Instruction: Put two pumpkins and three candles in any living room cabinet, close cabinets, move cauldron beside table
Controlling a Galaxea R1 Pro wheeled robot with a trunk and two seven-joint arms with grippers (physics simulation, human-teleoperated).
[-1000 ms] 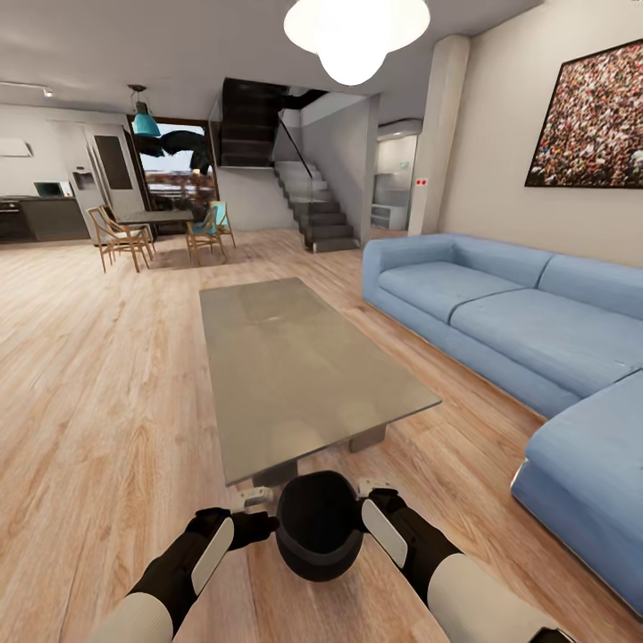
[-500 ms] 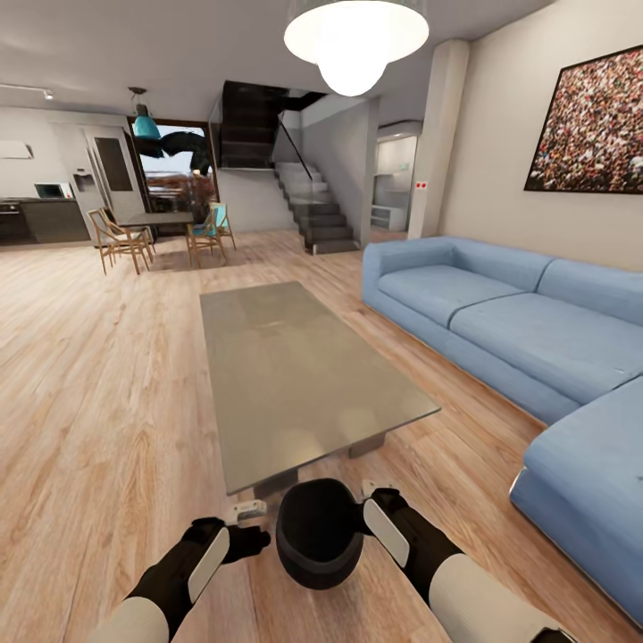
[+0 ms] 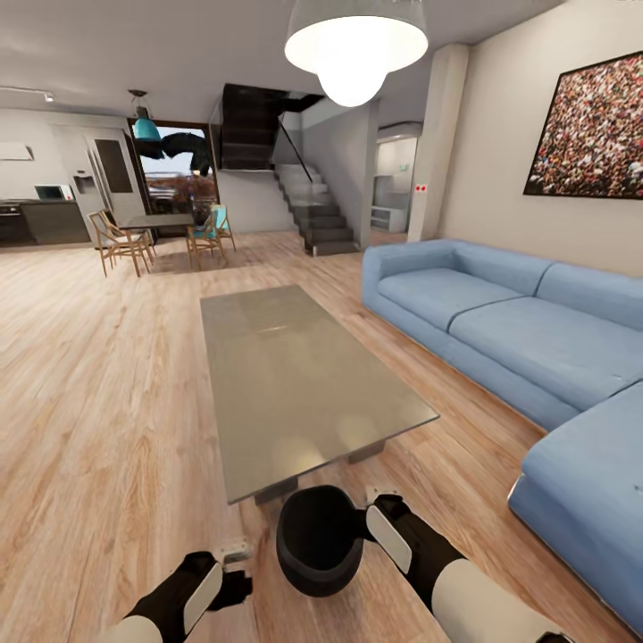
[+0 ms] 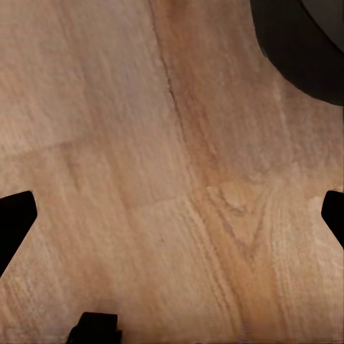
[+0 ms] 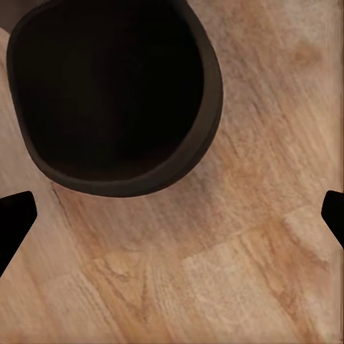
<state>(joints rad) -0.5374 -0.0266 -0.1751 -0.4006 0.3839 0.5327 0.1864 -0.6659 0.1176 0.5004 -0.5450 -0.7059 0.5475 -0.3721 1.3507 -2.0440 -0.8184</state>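
The matte black cauldron [image 3: 321, 540] stands on the wood floor just off the near short end of the low grey-olive table [image 3: 304, 375]. My right gripper [image 3: 381, 498] rests close against the cauldron's right side. In the right wrist view the right gripper [image 5: 172, 215] is open over bare floor, with the cauldron's wide mouth [image 5: 115, 93] just beyond the fingertips. My left gripper [image 3: 235, 555] sits a hand's width to the left of the pot. Its wrist view shows this gripper [image 4: 172, 215] open above floorboards, a slice of the cauldron [image 4: 308, 50] at the corner. Pumpkins, candles and cabinet are out of view.
A blue sectional sofa [image 3: 500, 330] runs along the right wall and wraps toward me at the lower right. Far back left stand a dining table with chairs [image 3: 152, 228], with stairs [image 3: 308, 205] behind. Wide wood floor [image 3: 98, 393] lies left of the coffee table.
My left gripper has pulled back and away from the cauldron's left side. The right gripper stays beside the pot, which has not moved. The view has tilted slightly.
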